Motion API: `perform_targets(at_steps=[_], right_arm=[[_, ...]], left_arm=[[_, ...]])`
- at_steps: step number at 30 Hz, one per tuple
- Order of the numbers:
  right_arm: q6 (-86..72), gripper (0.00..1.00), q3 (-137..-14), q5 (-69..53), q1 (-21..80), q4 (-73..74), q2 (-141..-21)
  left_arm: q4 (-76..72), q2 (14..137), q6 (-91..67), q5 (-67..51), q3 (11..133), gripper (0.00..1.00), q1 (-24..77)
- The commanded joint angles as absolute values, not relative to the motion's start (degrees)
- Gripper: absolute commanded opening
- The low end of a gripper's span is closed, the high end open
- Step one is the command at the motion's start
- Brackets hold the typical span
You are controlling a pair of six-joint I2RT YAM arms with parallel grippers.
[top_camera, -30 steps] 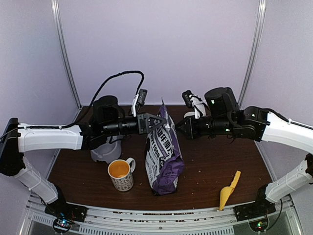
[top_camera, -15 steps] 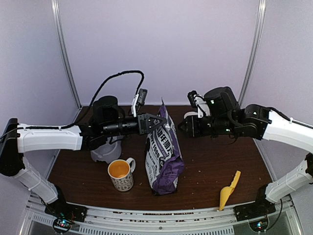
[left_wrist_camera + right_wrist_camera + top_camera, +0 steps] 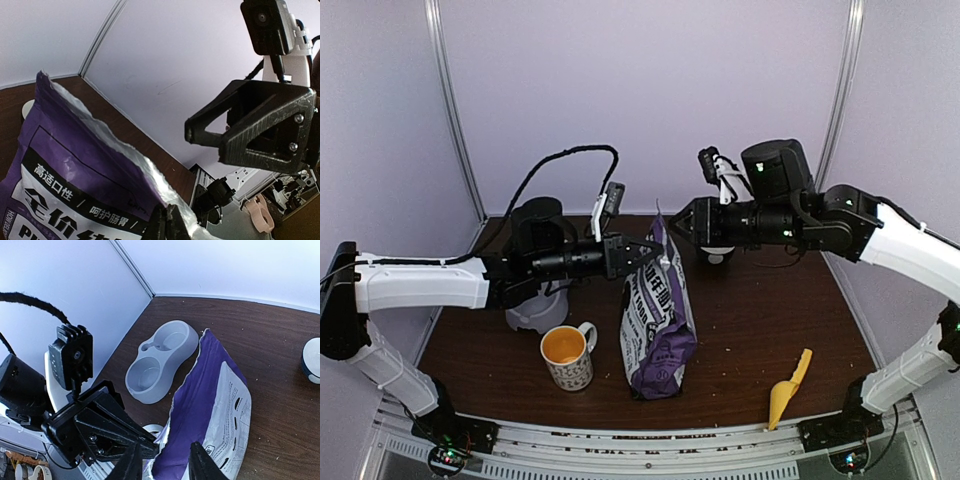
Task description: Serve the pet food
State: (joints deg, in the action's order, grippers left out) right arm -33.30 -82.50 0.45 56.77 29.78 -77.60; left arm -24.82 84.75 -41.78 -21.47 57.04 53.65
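Observation:
The purple puppy food bag (image 3: 657, 320) stands upright mid-table, its top torn open. The pet food itself is hidden inside it. My left gripper (image 3: 646, 250) is shut on the bag's silver-lined top edge (image 3: 150, 180), and in the left wrist view its fingertips (image 3: 167, 222) pinch that edge. My right gripper (image 3: 682, 225) hovers just above and to the right of the bag's top, open and holding nothing. In the right wrist view its fingers (image 3: 131, 465) stand apart above the bag (image 3: 210, 410).
A grey double pet bowl (image 3: 157, 362) lies left of the bag, under the left arm (image 3: 535, 310). An orange-lined mug (image 3: 566, 356) stands at front left, and a yellow scoop (image 3: 787, 388) lies at front right. A small white round object (image 3: 717, 255) sits behind the right gripper.
My right gripper has opened, left the bag's top edge and risen up and back. The left gripper still holds the bag, which has barely moved.

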Motion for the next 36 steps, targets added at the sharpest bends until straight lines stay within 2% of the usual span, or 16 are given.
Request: perform_targets(at_steps=[1, 15, 27, 36], right_arm=[[-33.49, 0.27, -85.60, -0.04, 57.07, 31.45, -80.55], [-33.57, 0.08, -88.46, 2.89, 57.13, 34.80, -84.67], [-34.18, 0.04, -89.52, 4.98, 57.04, 36.71, -86.52], [-34.59, 0.05, -89.97, 4.69, 57.07, 36.88, -88.20]], left_arm=[[-28.57, 82.52, -39.42, -22.76, 59.21, 0.00, 54.49], [-27.69, 82.52, -38.79, -22.57, 59.52, 0.00, 54.49], [-27.42, 82.52, -38.54, -22.29, 59.51, 0.00, 54.49], [-27.53, 82.52, -38.17, -22.40, 59.68, 0.00, 54.49]])
